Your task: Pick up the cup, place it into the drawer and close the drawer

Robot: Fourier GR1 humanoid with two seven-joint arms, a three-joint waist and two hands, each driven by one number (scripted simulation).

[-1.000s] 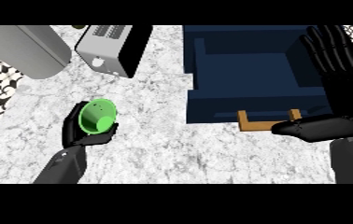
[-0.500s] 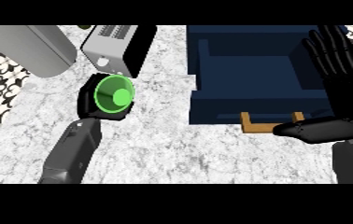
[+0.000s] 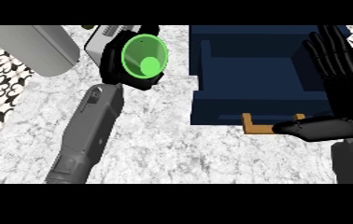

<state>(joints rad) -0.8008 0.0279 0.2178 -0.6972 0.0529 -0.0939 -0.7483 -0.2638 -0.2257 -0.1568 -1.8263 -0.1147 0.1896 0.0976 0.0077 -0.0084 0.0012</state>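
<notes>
— Picked up the round green cup (image 3: 144,57) yet?
— Yes: gripped in the curled black left hand (image 3: 123,78), seemingly lifted above the grey marbled counter (image 3: 172,139), left of the open navy-blue drawer (image 3: 207,107).
— And left to do?
— Placing inside, then closing. Resting near the brown wooden handle (image 3: 257,127), fingers straight, holding nothing: the black right hand (image 3: 336,90).

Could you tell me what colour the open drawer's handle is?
Light brown; the U-shaped drawer handle shows best in the head view.

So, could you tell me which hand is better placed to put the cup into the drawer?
The left hand: its fingers curl round the green cup, just left of the open blue drawer. The right hand rests open at the drawer's right side, holding nothing.
</notes>
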